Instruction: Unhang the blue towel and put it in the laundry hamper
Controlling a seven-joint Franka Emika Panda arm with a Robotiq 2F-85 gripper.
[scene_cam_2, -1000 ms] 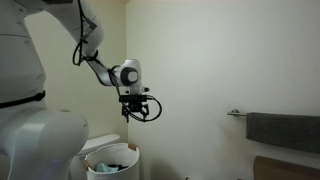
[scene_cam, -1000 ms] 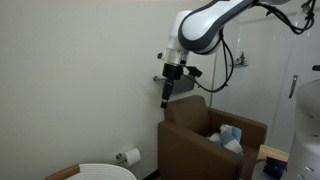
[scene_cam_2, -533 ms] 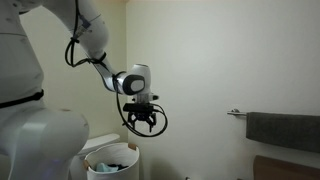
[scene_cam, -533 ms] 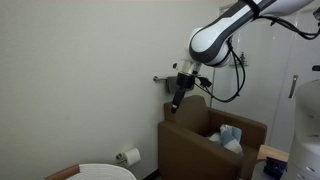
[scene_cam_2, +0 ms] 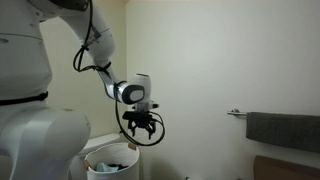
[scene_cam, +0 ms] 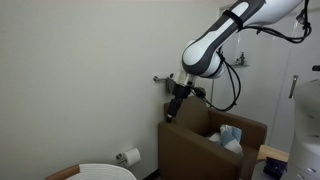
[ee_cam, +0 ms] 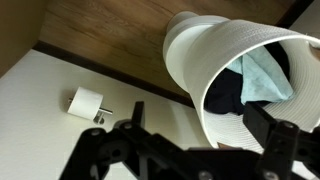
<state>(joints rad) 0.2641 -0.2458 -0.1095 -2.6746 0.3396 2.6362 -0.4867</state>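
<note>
**Listener:** Where is the towel right now?

**Operator:** I see the blue towel [ee_cam: 262,75] lying inside the white laundry hamper [ee_cam: 190,62] in my wrist view, crumpled against something dark in there. An exterior view shows pale blue cloth [scene_cam: 231,136] in a brown armchair [scene_cam: 190,148] below the arm, next to the wall rail [scene_cam: 160,78].

**Listener:** So which step are you on?

**Operator:** I judge I'm coming down for a grasp. What's left is to reach down and grasp the cloth.

**Listener:** What is the claw doing?

**Operator:** The claw [ee_cam: 195,160] is open, its fingers spread with nothing between them. In an exterior view it hangs open [scene_cam_2: 143,128] just above the hamper rim [scene_cam_2: 112,152].

**Listener:** And the arm's pose?

**Operator:** The arm reaches out from high up, elbow bent, wrist pointing down and a little angled toward the hamper. A toilet roll [ee_cam: 86,103] sits on the wall to the left in the wrist view, and a dark towel [scene_cam_2: 284,129] hangs on a far rail at the right in an exterior view.
</note>
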